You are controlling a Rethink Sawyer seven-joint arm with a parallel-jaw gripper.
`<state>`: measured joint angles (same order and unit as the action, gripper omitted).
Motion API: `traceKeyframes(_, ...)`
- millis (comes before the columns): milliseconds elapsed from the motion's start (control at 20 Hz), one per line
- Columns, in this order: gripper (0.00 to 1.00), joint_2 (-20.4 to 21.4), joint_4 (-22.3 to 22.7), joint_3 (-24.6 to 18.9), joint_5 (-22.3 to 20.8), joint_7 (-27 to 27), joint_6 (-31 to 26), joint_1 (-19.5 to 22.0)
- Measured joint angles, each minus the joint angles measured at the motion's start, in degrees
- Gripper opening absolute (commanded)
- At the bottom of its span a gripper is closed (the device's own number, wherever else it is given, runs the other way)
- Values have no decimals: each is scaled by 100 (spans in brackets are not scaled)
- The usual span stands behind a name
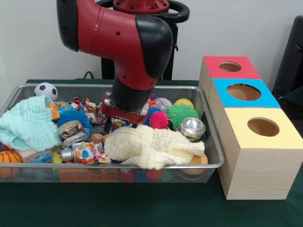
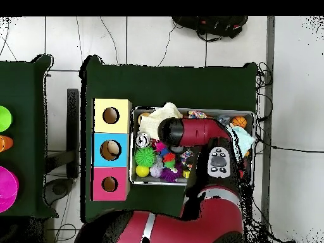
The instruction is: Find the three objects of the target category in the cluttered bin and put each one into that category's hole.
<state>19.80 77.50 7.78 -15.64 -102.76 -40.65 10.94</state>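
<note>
The silver wire-mesh bin (image 1: 214, 156) stands on the green table, full of clutter. It also shows in the overhead view (image 2: 192, 182). My red and black arm (image 1: 137, 52) reaches down into the bin's middle. My gripper (image 1: 112, 124) is low among the toys, just behind a cream cloth (image 1: 151, 146), and mostly hidden. Three wooden boxes stand beside the bin, each with a round hole: red top (image 1: 230, 66), blue top (image 1: 244, 91), yellow top (image 1: 262, 126).
In the bin lie a mint cloth (image 1: 27, 124), a soccer ball (image 1: 45, 90), a basketball (image 1: 8, 158), a green spiky ball (image 1: 182, 113), a pink spiky ball (image 1: 158, 120), a yellow ball (image 1: 183, 102) and a silver tin (image 1: 192, 127). Bright bowls (image 2: 5, 190) sit on a separate table.
</note>
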Motion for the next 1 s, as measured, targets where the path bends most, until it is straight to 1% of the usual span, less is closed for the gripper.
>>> traceKeyframes(300, 100, 183, 246, 9, -120, 0, 404, -76)
traceKeyframes(700, 100, 299, 398, 49, -169, 0, 507, -216)
traceKeyframes(850, 100, 295, 404, 26, -175, 0, 532, -176)
traceKeyframes(1000, 100, 280, 415, -45, -221, 0, 653, 3)
